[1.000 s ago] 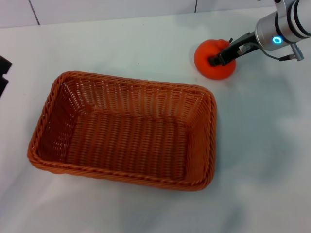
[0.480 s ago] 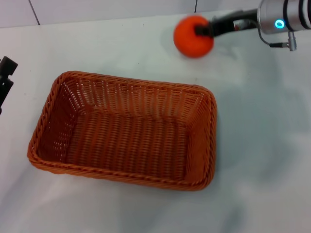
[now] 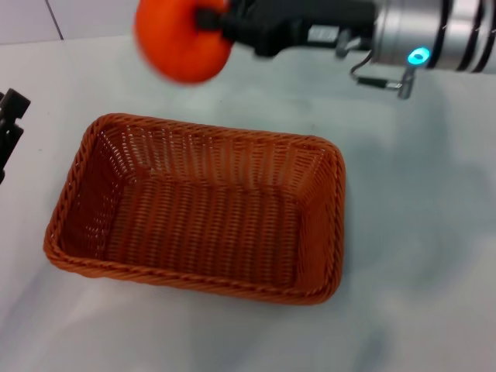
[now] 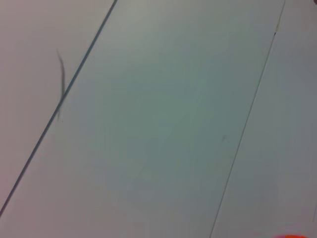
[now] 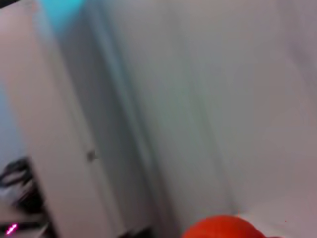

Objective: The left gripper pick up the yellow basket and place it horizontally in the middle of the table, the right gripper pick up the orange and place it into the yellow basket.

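In the head view the right gripper [image 3: 208,22] reaches in from the upper right of the frame, its black fingers clamped on the orange [image 3: 182,40], which hangs in the air near the top edge, left of center. Behind the fingers the silver wrist with black ribs runs off toward the upper right corner, and a cyan light glows on its underside. The orange sits above the far rim of the basket [image 3: 325,225], toward the basket's left half, and does not touch it.

The basket lies flat on the white counter [image 3: 418,256] in the middle of the frame, long side running left to right, slightly turned so its right end sits lower in the picture. Nothing lies inside it; the woven floor and the braided rim are fully in view.

The left gripper [image 3: 6,128] shows only as a dark blocky shape at the left edge of the frame, apart from the basket's left end. I cannot tell whether it is open or closed.

The left wrist view shows pale panels crossed by thin dark lines, with a sliver of orange colour at the lower right edge. The right wrist view shows the top of the orange [image 5: 223,228] at the bottom edge, against a blurred pale background.
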Controlling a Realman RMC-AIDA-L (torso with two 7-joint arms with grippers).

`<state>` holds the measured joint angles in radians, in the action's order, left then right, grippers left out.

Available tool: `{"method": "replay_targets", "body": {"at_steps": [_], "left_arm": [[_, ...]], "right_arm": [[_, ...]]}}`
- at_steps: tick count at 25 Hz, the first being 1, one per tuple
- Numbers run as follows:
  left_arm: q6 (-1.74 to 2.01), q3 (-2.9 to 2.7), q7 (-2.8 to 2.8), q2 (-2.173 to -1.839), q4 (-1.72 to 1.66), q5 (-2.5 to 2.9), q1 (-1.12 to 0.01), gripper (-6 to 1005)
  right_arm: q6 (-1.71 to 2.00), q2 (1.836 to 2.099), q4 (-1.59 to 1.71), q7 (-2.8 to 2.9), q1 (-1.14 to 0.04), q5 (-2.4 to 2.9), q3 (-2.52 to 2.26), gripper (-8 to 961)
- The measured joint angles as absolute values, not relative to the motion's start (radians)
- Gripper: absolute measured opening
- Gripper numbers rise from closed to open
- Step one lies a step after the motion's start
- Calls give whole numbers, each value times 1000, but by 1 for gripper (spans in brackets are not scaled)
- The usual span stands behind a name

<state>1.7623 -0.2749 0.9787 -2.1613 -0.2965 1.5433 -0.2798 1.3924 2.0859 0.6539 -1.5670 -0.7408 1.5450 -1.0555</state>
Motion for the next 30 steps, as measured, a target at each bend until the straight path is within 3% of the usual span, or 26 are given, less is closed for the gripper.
{"method": "replay_targets", "body": {"at_steps": [3,9,17,22,28,30], "left_arm": [[1762,-275,979,-2161,-295,1541,-283,537],[1757,-274,978,-2162,-289,1540,-286,537],[1756,-264,971,-2163,-276,1538,-288,537],[1748,-235,967,-2163,-262,1537,-288,536],[1769,-102,882,-2164,-196,1537,-273,536],[1779,-53,831,-2164,-175,1537,-263,536]], "right_arm": [[1390,2086,637,-1578,-754,1549,-1111,131],[1372,2086,628,-1581,-767,1573,-1201,222],[1378,2075,633,-1593,-742,1583,-1184,467],[1386,2075,635,-1651,-702,1573,-1133,718],[1371,2090,509,-1965,-633,1364,-1006,882],[1343,2092,390,-2185,-615,1189,-973,877]]}}
